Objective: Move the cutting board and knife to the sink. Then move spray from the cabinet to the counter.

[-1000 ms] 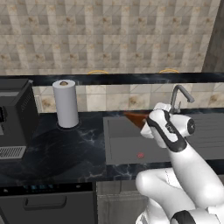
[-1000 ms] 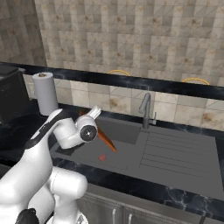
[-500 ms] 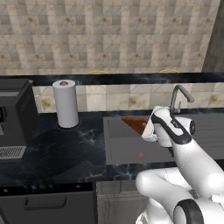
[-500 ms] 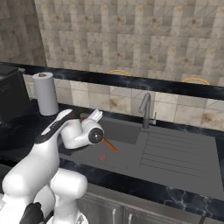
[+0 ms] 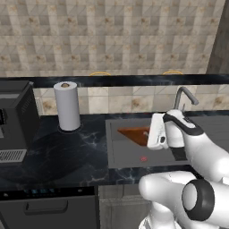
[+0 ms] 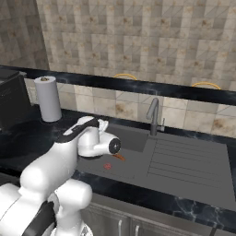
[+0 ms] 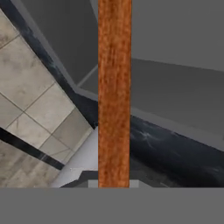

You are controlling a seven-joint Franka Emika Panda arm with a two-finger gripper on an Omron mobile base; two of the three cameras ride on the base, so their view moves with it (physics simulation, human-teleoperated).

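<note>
While held edge-on, the cutting board [image 7: 114, 87] hangs over the sink [image 5: 125, 156]

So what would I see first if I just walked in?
The big white robot arm, bent over the dark sink, with a reddish-brown cutting board held tilted in its gripper above the basin. After that, the white paper towel roll standing on the black counter to the left.
</note>
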